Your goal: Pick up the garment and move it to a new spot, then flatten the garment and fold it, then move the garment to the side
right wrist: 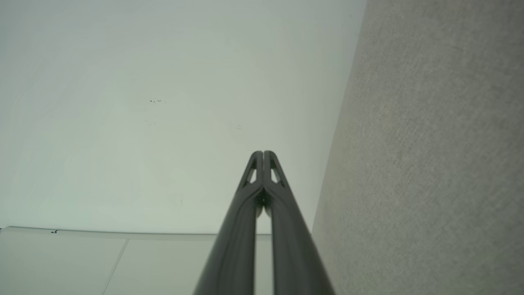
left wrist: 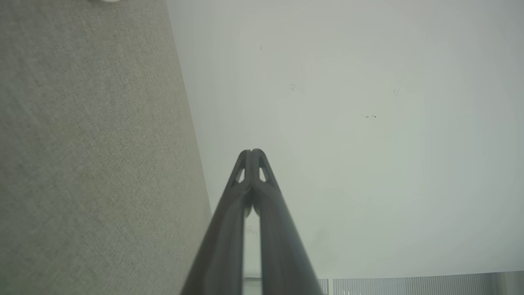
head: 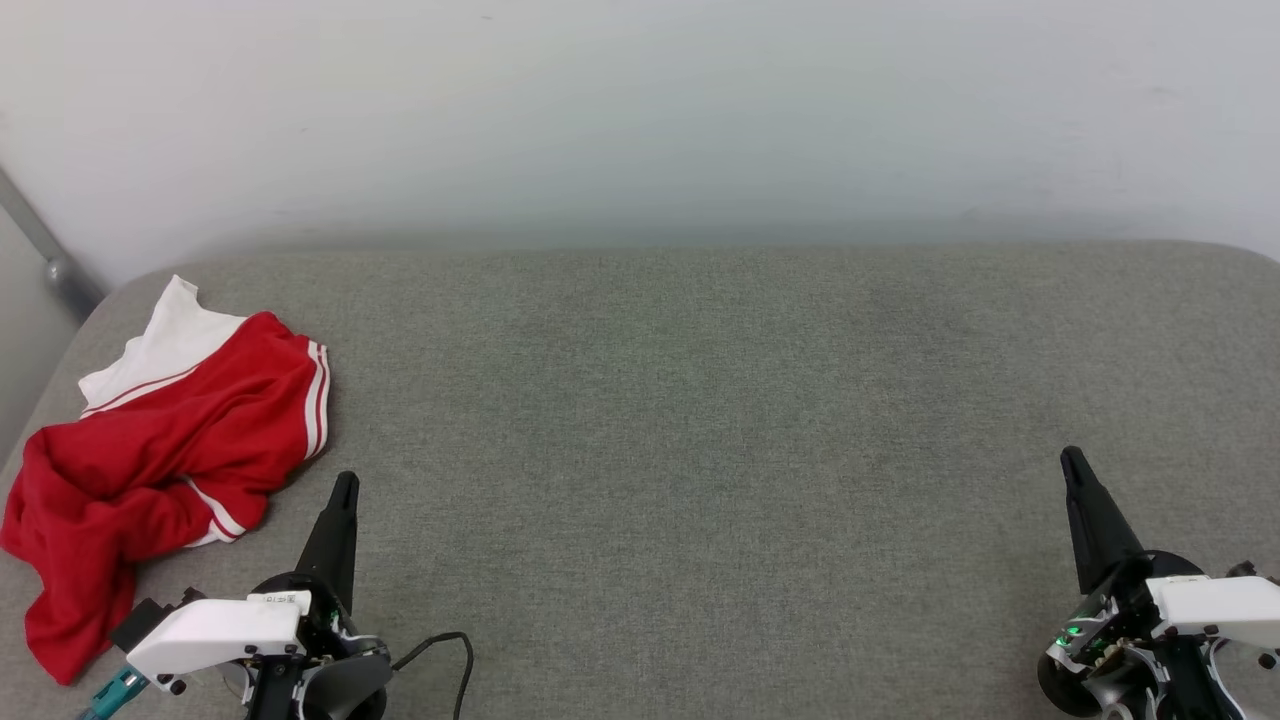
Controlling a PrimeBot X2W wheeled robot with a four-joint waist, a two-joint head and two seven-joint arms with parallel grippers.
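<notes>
At far left lies the garment (head: 160,450); left pincer (head: 345,482) and right pincer (head: 1070,458) closed, empty

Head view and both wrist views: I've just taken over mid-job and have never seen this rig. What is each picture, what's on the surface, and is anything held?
This is a wheeled robot with two arms. The wide picture comes from its head camera, looking down on a grey padded surface set against a white wall. Its left arm shows at the lower left and its right arm at the lower right.

The other two pictures come from a camera on each wrist, looking along that arm's two long dark fingers. They take in the wall and the grey fabric.

The garment, a red shirt with a white upper part and white stripes, lies crumpled at the left end of the surface. It is close to the left arm and not touched. Both sets of jaws are shut and hold nothing.
</notes>
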